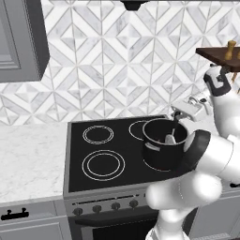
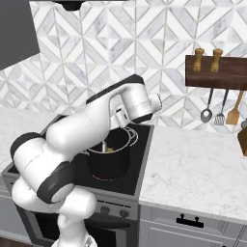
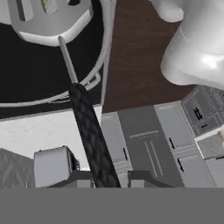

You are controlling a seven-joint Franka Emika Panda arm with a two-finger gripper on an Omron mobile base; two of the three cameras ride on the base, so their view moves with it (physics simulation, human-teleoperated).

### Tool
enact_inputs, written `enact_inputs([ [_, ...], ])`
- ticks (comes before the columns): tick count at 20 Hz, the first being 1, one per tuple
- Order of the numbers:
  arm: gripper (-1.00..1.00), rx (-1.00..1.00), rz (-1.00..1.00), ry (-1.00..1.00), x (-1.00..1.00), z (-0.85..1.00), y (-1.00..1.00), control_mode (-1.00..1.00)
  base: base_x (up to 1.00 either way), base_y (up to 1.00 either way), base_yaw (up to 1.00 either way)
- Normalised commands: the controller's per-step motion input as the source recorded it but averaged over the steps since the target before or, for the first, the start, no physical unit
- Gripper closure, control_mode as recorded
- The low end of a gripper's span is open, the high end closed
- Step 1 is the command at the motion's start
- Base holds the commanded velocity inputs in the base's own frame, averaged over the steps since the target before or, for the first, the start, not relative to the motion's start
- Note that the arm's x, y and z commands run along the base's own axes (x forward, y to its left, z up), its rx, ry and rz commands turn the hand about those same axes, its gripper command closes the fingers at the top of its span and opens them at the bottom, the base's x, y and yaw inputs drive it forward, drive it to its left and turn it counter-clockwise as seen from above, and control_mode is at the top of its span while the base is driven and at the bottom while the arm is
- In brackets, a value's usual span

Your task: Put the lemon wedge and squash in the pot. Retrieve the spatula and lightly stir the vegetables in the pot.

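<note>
Left base view: black deep cylindrical pot (image 1: 164,144) with thin silvery rim sits on the black stovetop (image 1: 93,154), at the 3 o'clock side of the two ringed burners; the white arm's gripper (image 1: 180,117) hangs over the pot's rim at about 1 o'clock, and a pale blade-like shape inside looks like the spatula (image 1: 170,138), slotted silver blade on a thin pale shaft. Right base view: arm blocks a small part of the pot (image 2: 108,161); a small orange-yellow lumpy bit inside, likely the squash (image 2: 110,150); gripper buried behind the wrist. Silver utensils hang under the wooden rack (image 2: 217,72) at 2 o'clock. Hand view: spatula handle (image 3: 89,131) runs up between the finger tips (image 3: 52,168) to the blade (image 3: 52,22) in the pot; green speck at the top edge may be the lemon wedge (image 3: 47,4). Jaws look narrow around the handle; can't tell if they actually clamp it. Judgement: stir step, late in task. Next: confirm grip, small slow sweeps, keep blade off the wall. Contents are mostly hidden.
</note>
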Motion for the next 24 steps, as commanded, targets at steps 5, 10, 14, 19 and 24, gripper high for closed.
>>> enact_inputs([
  [5,1.00,0.04,-0.06,0.23,0.29,0.76,0.40,-1.00,0.00,0.00,0.00],
  [10,1.00,0.00,-0.03,0.32,0.70,0.04,0.14,-1.00,0.00,0.00,0.00],
  [14,1.00,-0.05,0.00,0.28,0.50,-0.63,-0.19,-1.00,0.00,0.00,0.00],
  [19,1.00,-0.14,0.01,0.13,0.04,-0.74,-0.53,-1.00,0.00,0.00,0.00],
  [24,1.00,-0.05,0.10,0.00,0.00,-0.59,-0.30,-1.00,0.00,0.00,0.00],
])
